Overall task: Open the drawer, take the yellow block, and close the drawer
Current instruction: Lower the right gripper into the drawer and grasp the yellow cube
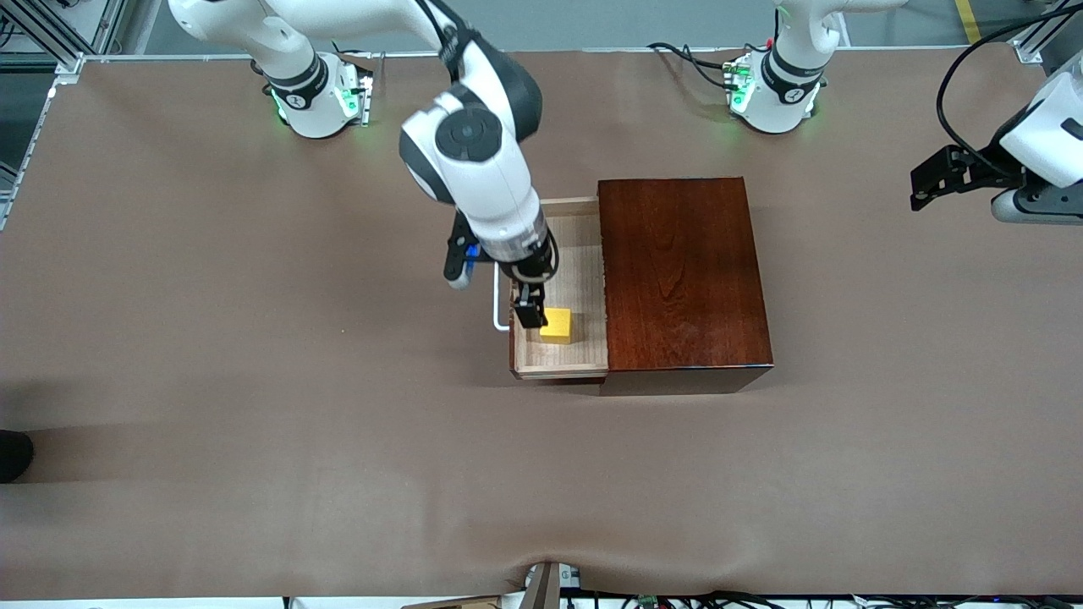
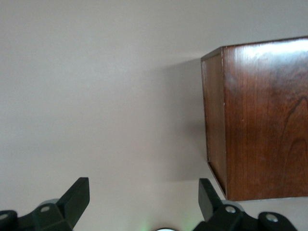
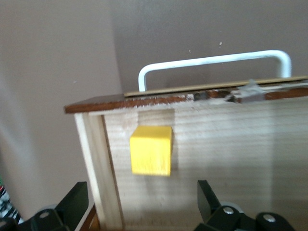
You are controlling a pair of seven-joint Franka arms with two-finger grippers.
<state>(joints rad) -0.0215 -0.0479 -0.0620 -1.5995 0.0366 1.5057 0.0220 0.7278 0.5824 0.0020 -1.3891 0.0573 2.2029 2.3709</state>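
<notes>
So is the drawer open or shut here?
Open: the drawer is pulled out of the wooden box, its tray exposed with the yellow block inside.

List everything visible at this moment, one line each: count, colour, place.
wooden box: one, dark reddish-brown, mid-table.
drawer: one, light wood, pulled open toward the right arm's end.
handle: one, white, on the drawer's front.
yellow block: one, yellow, on the drawer floor, at its corner nearest the front camera and the handle.
table: one, brown.
right gripper: open, above the drawer.
left gripper: open, waiting at the left arm's end.
</notes>
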